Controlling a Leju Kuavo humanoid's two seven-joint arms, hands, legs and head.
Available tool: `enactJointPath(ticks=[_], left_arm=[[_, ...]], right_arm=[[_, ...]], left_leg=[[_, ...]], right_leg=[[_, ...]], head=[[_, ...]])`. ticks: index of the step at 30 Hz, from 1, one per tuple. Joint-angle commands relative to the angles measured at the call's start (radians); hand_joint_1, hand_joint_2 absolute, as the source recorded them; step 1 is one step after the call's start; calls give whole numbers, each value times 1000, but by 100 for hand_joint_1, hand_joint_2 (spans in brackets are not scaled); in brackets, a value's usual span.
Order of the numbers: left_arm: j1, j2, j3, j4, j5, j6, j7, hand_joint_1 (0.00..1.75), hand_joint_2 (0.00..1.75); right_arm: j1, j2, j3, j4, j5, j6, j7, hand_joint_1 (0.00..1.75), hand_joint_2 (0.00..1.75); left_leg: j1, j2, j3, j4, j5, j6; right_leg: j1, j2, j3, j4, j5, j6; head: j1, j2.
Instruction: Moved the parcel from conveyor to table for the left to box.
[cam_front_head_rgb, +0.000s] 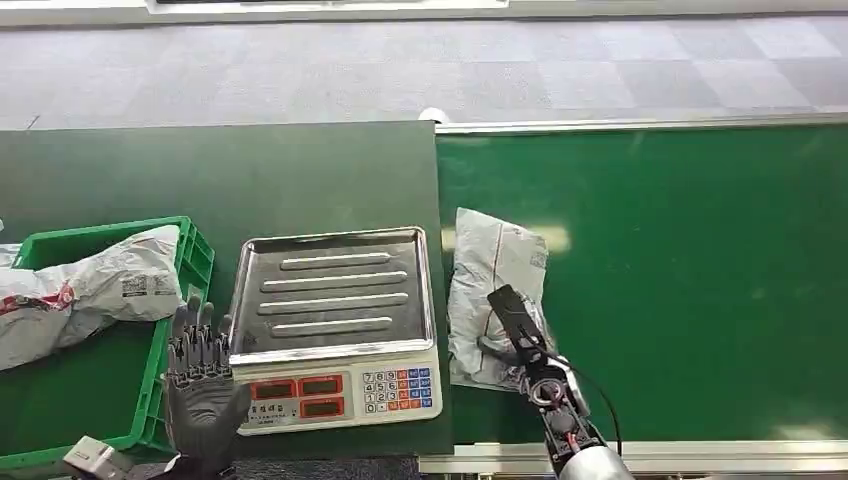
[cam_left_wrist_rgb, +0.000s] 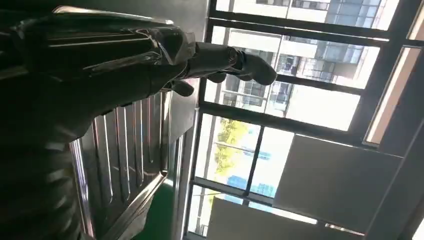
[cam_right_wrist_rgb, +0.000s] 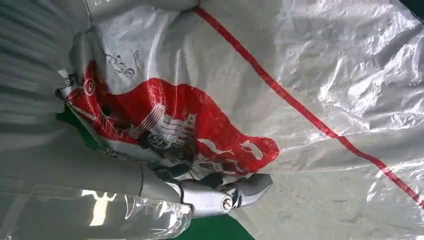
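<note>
Right wrist view alone: right hand (cam_right_wrist_rgb: 210, 192) gripping parcel (cam_right_wrist_rgb: 300, 100) by its red print.

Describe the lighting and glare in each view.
Head view: even light, with a bright patch of glare on the green belt beside the parcel. Left wrist view: bright windows leave the left hand dark. Right wrist view: the parcel's plastic shines.

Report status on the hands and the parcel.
Right hand grips crinkled grey plastic parcel on green conveyor. Left hand open beside steel-tray scale.
</note>
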Motion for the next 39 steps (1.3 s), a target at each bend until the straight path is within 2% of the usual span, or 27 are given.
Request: enactJointPath(ticks=[1, 3, 7, 9, 15, 18, 19, 20, 21, 22, 23, 24, 25, 27, 28, 30, 32, 33, 34, 39], left_arm=[[-28, 5, 10, 63, -8, 4, -3, 0, 175], [-17, 5, 15, 53, -8, 1, -3, 0, 175], [-10, 5, 24, 40, -10, -16, -3, 0, 175], [-13, 5, 20, 43, -11, -18, -3, 0, 175], [-10, 5, 3, 34, -5, -2, -3, 0, 175], [-5, 5, -5, 25, -5, 1, -3, 0, 175], [-6, 5, -9, 24, -5, 4, -3, 0, 175], [-8, 5, -13, 18, -4, 2, -3, 0, 175], [-8, 5, -13, 18, -4, 2, -3, 0, 175], [-14, 5, -18, 13, -4, 13, -3, 0, 175], [-22, 10, -33, 34, -10, -16, -3, 0, 175], [-44, 5, -33, 43, -19, -3, -3, 0, 175], [-59, 5, -36, 48, -20, 5, -3, 0, 175], [-83, 12, -34, 48, -21, 13, -3, 0, 175], [-90, 15, -34, 51, -19, 10, -3, 0, 175], [-90, 15, -34, 51, -19, 10, -3, 0, 175], [-90, 15, -34, 51, -19, 10, -3, 0, 175], [-89, 17, -32, 42, -22, 8, -3, 0, 175], [-96, 16, -33, 27, -28, 10, -3, 0, 175], [-166, 21, -50, 30, -41, 50, -3, 0, 175]], right_arm=[[25, -25, -41, 35, -25, -52, -61, 175, 175], [24, -22, -81, 12, -60, -104, -145, 175, 175], [46, -9, -180, -115, -173, -218, -379, 175, 175], [68, -4, -206, -184, -210, -235, -440, 175, 175], [136, 7, -233, -364, -267, -229, -502, 175, 175], [185, 32, -263, -536, -345, -282, -560, 175, 175], [208, 29, -258, -580, -358, -280, -560, 175, 175], [258, 35, -223, -738, -405, -338, -560, 175, 175], [258, 35, -223, -738, -405, -338, -560, 175, 175], [295, 24, -180, -851, -444, -375, -560, 175, 175], [304, 9, -154, -888, -475, -414, -560, 175, 175], [309, -6, -146, -891, -482, -395, -560, 175, 175], [288, -18, -133, -878, -483, -338, -560, 175, 175], [175, -33, -64, -778, -424, -207, -470, 175, 175], [142, -29, -42, -751, -405, -190, -457, 175, 175], [142, -29, -42, -751, -405, -190, -457, 175, 175], [142, -29, -42, -751, -405, -190, -457, 175, 175], [113, -24, -24, -697, -379, -170, -460, 175, 175], [59, -10, 13, -639, -343, -114, -458, 175, 175], [-154, 129, 166, -428, -228, 48, -377, 175, 175]], left_leg=[[0, -3, 1, -1, 1, 0], [0, -3, 1, -1, 1, 1], [0, -2, -1, -2, 2, 1], [-1, -2, -2, -1, 1, 1], [0, -3, -4, -1, 1, 0], [0, -2, -5, 0, 0, 0], [0, -2, -5, -1, 1, 0], [-1, -2, -6, 0, 0, 0], [-1, -3, -7, 0, 1, 1], [-1, -4, -7, 0, 1, 1], [-1, -3, -7, 0, 0, 1], [-1, -4, -8, 1, 0, 1], [-1, -4, -8, 0, 1, 1], [-1, -3, -8, 1, 1, 1], [-1, 0, -8, 1, 1, 1], [-1, 7, -8, 0, 1, 0], [-1, 5, -5, -1, 1, 0], [-1, 3, -5, -1, 2, 1], [0, 1, -5, -1, 2, 1], [0, 14, -7, 0, 2, 1]], right_leg=[[0, -3, 2, -2, 0, 0], [0, -2, 3, -2, 0, 0], [0, -1, 1, -2, 1, 0], [0, -1, -1, -1, 1, 0], [0, -2, -2, -1, 0, 0], [0, -1, -4, 0, 0, 0], [0, -1, -4, 0, 0, 0], [-1, -1, -5, 1, 0, 0], [-1, -2, -5, 0, 0, 0], [-1, -3, -5, 1, 0, 0], [-1, -2, -5, 1, 0, 0], [-1, -4, -5, 1, 0, 0], [-1, -3, -6, 0, 0, 0], [-1, -3, -6, 1, 0, 0], [-1, 0, -8, 1, 1, 0], [-1, 7, -9, 1, 4, 0], [0, 4, -6, 0, 3, -1], [0, 2, -6, 0, 3, -1], [0, 0, -5, 0, 3, -1], [0, 13, -10, 2, 6, -1]], head=[[0, 0], [0, 0], [0, 0], [0, 0], [0, 0], [0, 0], [0, 0], [0, 0], [0, 0], [0, 0], [0, 0], [0, 0], [0, 0], [0, 0], [0, 0], [0, 0], [0, 0], [0, 0], [0, 0], [0, 0]])
